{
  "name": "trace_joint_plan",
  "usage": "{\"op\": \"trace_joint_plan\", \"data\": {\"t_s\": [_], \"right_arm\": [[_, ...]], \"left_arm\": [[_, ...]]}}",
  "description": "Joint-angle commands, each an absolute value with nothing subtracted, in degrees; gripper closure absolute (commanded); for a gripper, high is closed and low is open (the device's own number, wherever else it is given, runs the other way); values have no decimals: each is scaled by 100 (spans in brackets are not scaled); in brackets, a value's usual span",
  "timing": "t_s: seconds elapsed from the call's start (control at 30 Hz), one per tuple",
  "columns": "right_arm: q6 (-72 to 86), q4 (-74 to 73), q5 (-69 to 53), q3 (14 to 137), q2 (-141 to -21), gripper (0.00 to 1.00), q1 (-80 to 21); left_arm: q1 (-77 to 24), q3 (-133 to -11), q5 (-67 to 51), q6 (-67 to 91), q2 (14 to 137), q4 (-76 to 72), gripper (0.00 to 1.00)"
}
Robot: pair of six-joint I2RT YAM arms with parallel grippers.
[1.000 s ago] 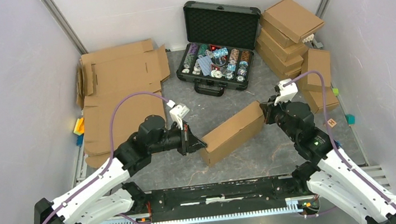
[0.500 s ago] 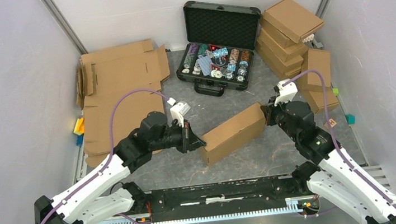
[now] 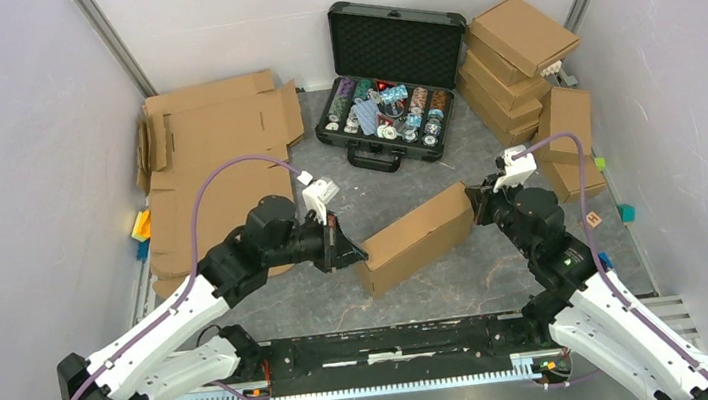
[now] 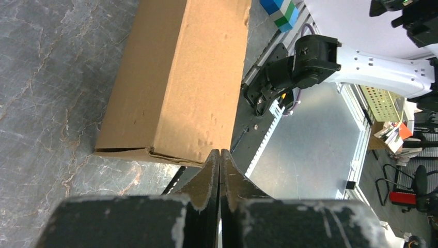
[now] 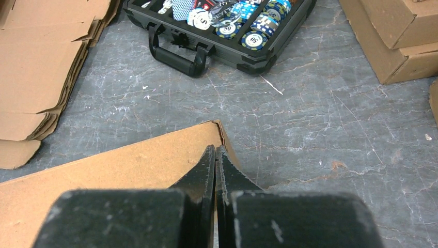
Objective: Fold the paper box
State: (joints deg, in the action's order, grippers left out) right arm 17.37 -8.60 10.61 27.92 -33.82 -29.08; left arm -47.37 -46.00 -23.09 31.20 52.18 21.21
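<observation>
The paper box (image 3: 417,237), folded up, is laid diagonally at mid table (image 3: 441,291), btwn both arms. The left gripper (image 3: 363,255) is seen pressed together w/ nothing held, tips at box's near-left end; the right gripper (image 3: 474,204) is likewise closed, at its far-right corner.

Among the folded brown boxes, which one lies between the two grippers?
The paper box lying alone and diagonal in the middle, left gripper at one end, right gripper at the other. The other boxes are piled at far right.
</observation>
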Motion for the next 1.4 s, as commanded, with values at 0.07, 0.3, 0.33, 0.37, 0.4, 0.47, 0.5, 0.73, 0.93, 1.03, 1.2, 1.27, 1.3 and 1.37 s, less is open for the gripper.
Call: {"op": "trace_joint_plan", "data": {"t_s": [0.07,0.3,0.33,0.37,0.4,0.47,0.5,0.73,0.93,1.03,1.2,1.27,1.3,1.37], "right_arm": [[1795,-1579,871,2549,-3571,100,-2918],[1760,-1609,915,2633,-3561,100,-2914],[1763,-1613,916,2645,-3575,100,-2918],[1761,-1601,911,2662,-3579,100,-2913],[1764,-1604,902,2676,-3595,100,-2918],[1764,-1602,900,2694,-3619,100,-2918],[1762,-1601,891,2692,-3623,100,-2916],[1765,-1589,892,2644,-3596,100,-2922],[1747,-1606,871,2645,-3610,100,-2911],[1737,-1609,854,2678,-3622,100,-2913],[1681,-1745,900,2935,-3636,100,-2918],[1625,-1921,860,3248,-3664,99,-2917],[1582,-2014,819,3402,-3687,96,-2918],[1503,-2231,716,3732,-3750,93,-2913]], "left_arm": [[-4764,-3939,-2551,3259,5382,1698,98],[-4764,-4069,-2126,3040,5408,2170,98],[-4764,-4212,-2043,2997,5345,2314,98],[-4763,-4398,-1982,2939,5295,2433,98],[-4764,-4548,-2005,2907,5278,2538,98],[-4764,-4770,-2263,2923,5272,2535,98],[-4764,-4806,-2461,2981,5272,2423,98],[-4764,-4177,-2976,3244,5334,1802,98],[-4761,-3856,-2081,2876,5638,2459,98],[-4763,-4007,-1889,2820,5481,2620,98],[-4764,-4682,-1734,2576,5447,3139,98],[-4764,-5007,-1701,2448,5443,3289,93],[-4763,-5201,-1655,2366,5461,3377,90],[-4764,-5517,-1535,2275,5482,3530,88]]}}
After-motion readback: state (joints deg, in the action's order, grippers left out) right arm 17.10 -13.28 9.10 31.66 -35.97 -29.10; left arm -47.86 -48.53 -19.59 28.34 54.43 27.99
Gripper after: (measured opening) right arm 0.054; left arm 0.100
